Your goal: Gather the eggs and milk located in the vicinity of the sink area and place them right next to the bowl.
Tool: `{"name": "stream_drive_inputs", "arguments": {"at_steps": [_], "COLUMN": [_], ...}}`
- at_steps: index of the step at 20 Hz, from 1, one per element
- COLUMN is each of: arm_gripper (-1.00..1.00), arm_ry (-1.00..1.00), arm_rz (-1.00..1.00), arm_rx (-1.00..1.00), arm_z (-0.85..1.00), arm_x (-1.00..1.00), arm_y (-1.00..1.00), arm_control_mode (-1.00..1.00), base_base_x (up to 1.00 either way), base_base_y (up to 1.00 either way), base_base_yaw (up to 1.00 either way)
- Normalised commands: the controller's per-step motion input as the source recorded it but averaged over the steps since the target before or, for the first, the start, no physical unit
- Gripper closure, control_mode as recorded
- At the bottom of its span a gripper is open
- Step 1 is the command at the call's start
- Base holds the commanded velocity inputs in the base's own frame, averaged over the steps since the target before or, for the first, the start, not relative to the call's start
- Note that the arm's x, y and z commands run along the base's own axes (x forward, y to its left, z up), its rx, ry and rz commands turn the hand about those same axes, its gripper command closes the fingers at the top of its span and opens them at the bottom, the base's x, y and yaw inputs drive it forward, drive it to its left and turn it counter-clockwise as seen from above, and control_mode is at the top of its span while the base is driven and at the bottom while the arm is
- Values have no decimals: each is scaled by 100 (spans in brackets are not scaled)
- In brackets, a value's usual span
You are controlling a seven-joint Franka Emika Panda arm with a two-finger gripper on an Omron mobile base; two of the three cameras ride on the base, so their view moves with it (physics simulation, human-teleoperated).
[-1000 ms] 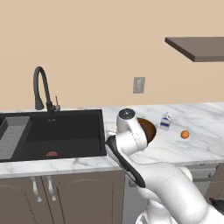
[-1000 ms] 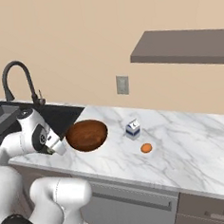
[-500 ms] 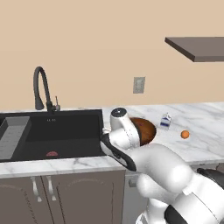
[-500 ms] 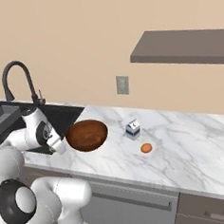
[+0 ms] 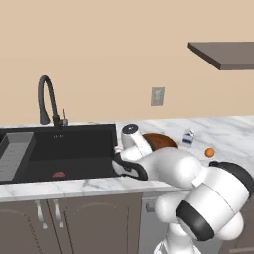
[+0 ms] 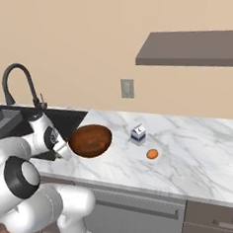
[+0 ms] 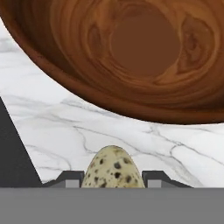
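A white marble counter [image 6: 191, 157] ran under a beige wall, with the black sink [image 5: 69, 151] and its gooseneck faucet [image 5: 47, 99] at one end. The gripper [image 7: 112, 181] hung just over the marble between sink and wooden bowl [image 6: 90, 140], its fingers closed on the speckled egg [image 7: 113, 168] (pale, dark-flecked), the bowl's rim close ahead. The milk carton [image 6: 137, 133] stood near the bowl's far side, and the orange-brown egg [image 6: 151, 154] lay just beyond it on the counter.
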Motion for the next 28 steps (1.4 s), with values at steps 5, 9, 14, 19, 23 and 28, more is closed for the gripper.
{"name": "stream_drive_inputs", "arguments": {"at_steps": [5, 9, 14, 19, 23, 28], "arm_gripper": [100, 100, 100, 100, 100, 100], "arm_ry": [0, 0, 0, 0, 0, 0], "arm_rz": [0, 0, 0, 0, 0, 0], "arm_rx": [-2, -1, -1, -1, 0, 0], "arm_z": [-31, -29, -28, -24, -16, -13], "arm_x": [22, 19, 17, 17, 16, 9], "arm_y": [0, 0, 0, 0, 0, 0], "arm_control_mode": [-100, -100, -100, -100, -100, -100], "base_base_x": [0, 0, 0, 0, 0, 0], "base_base_y": [0, 0, 0, 0, 0, 0], "base_base_yaw": [0, 0, 0, 0, 0, 0]}}
